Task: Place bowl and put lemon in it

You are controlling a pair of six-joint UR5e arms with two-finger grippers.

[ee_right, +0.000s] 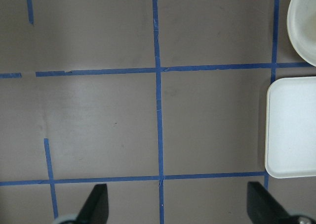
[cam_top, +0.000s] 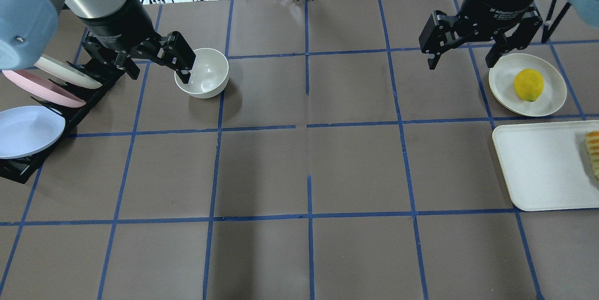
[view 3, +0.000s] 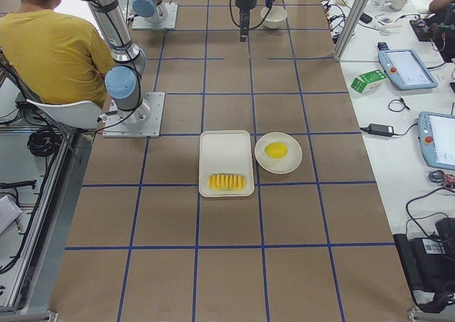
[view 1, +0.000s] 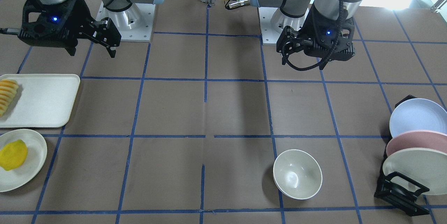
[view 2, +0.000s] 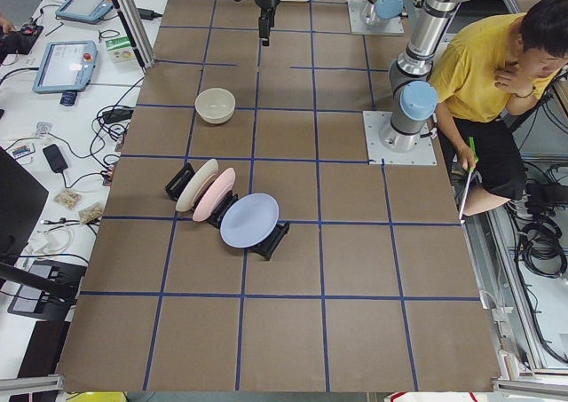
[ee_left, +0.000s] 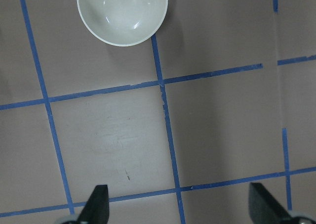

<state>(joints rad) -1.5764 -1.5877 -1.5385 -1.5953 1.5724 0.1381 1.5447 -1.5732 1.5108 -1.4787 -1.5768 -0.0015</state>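
The off-white bowl point(view 1: 297, 174) stands upright and empty on the brown table; it also shows in the overhead view point(cam_top: 202, 73) and at the top of the left wrist view point(ee_left: 122, 14). My left gripper point(view 1: 303, 55) point(cam_top: 157, 67) hangs open and empty well above the table, apart from the bowl. The yellow lemon point(view 1: 13, 154) point(cam_top: 529, 84) lies on a flat off-white plate point(view 1: 33, 168) point(cam_top: 552, 98). My right gripper point(view 1: 92, 50) point(cam_top: 461, 59) is open and empty, high above the table beside that plate. Both wrist views show the fingers spread wide.
A black rack point(view 1: 398, 190) holds blue, pink and off-white plates point(cam_top: 28, 127) next to the bowl. A white rectangular tray point(view 1: 45, 101) point(cam_top: 538, 169) point(ee_right: 291, 130) with a ridged yellow-brown bread roll lies beside the lemon's plate. A person in yellow point(view 2: 479, 65) sits behind the robot.
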